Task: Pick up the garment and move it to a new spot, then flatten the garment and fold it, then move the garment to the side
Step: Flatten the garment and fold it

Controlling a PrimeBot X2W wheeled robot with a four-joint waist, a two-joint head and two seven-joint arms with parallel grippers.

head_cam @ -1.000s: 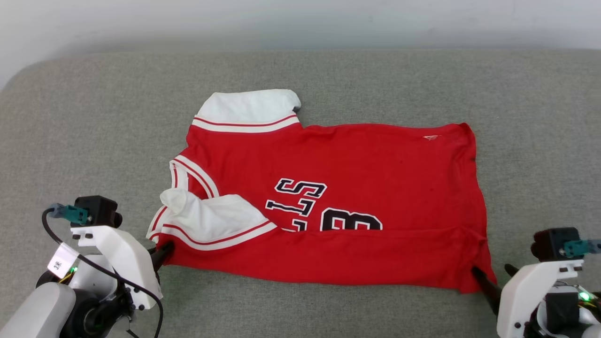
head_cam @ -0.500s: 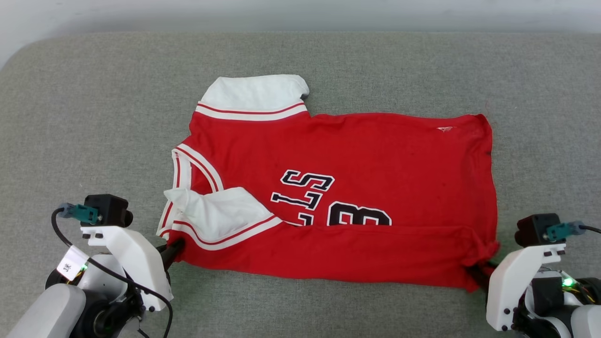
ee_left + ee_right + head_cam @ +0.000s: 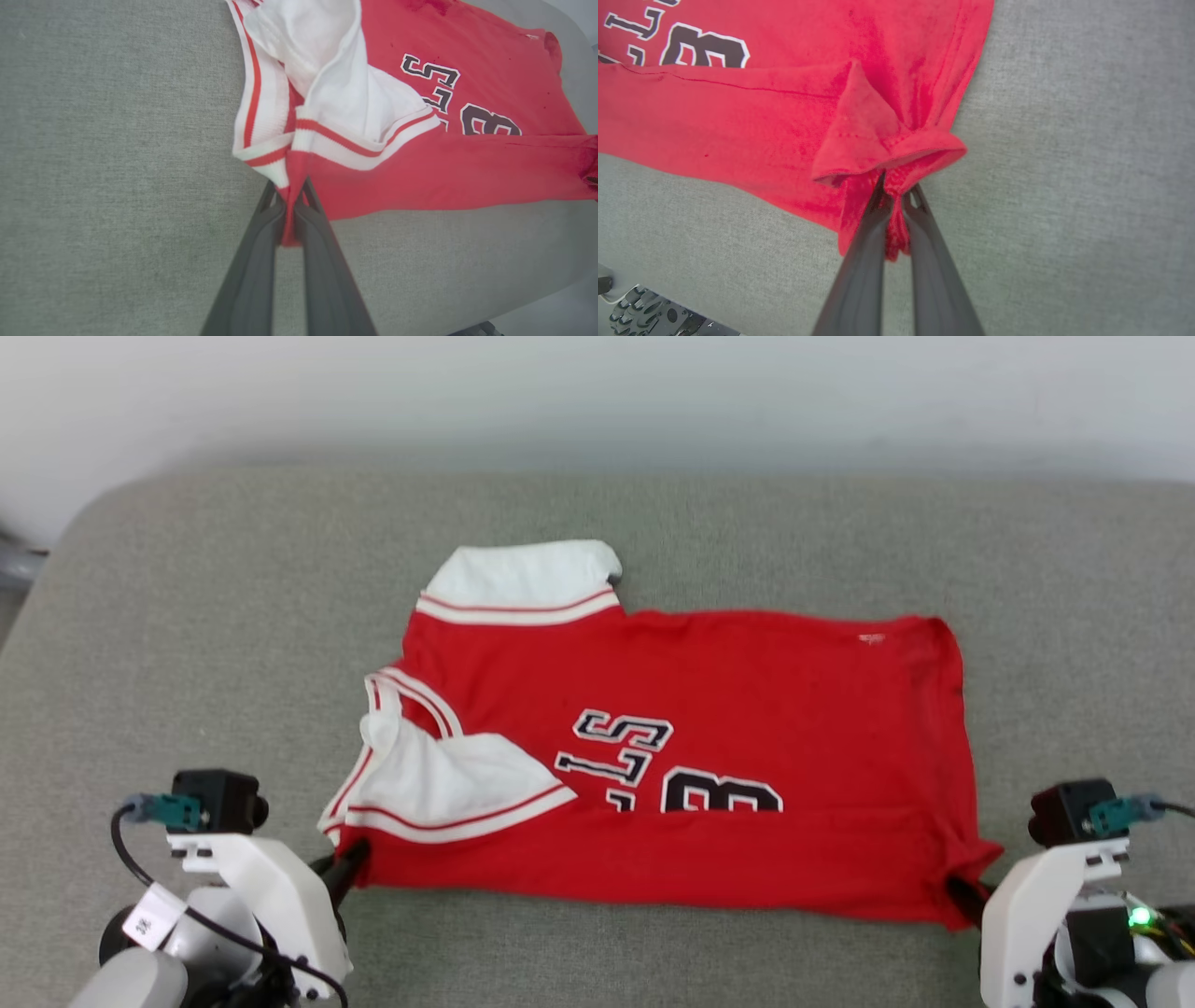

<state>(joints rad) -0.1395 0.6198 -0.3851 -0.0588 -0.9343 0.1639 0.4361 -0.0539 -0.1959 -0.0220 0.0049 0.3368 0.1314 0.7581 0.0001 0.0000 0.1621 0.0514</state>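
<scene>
Since the earlier frame, the right gripper [image 3: 896, 193] is found closed. Its jaws, previously spread beside the hem, are now pinched tight on the near right corner of the garment [image 3: 709, 709], and a bunched tuck of red cloth is raised just above the fingertips. The head camera is also shifted, so the drift of the whole scene is not to be read as garment motion. The left gripper [image 3: 290, 200] is clamped shut on the near left corner, just below the striped trim of the white sleeve [image 3: 336, 93], with a thin strip of red fabric caught between its fingers.

The garment is spread on the grey cushion [image 3: 187, 635], collar to the left and hem to the right. Its near edge is turned up over the lower part of the black lettering [image 3: 677, 775].

Hazards to be considered:

1. Slip at the left corner. Only a narrow strip is held, and it is likely to be pulled free if tension is applied sideways.
2. Uneven layers at the right corner. How many layers are held in the bunched cloth cannot be told, so a twisted edge may result.
3. Skewed fold. If the corners are raised unequally, the crease is likely to run off-line.
4. Trapped sleeve. The sleeve lies crumpled across the chest and may be buried in the fold.
</scene>
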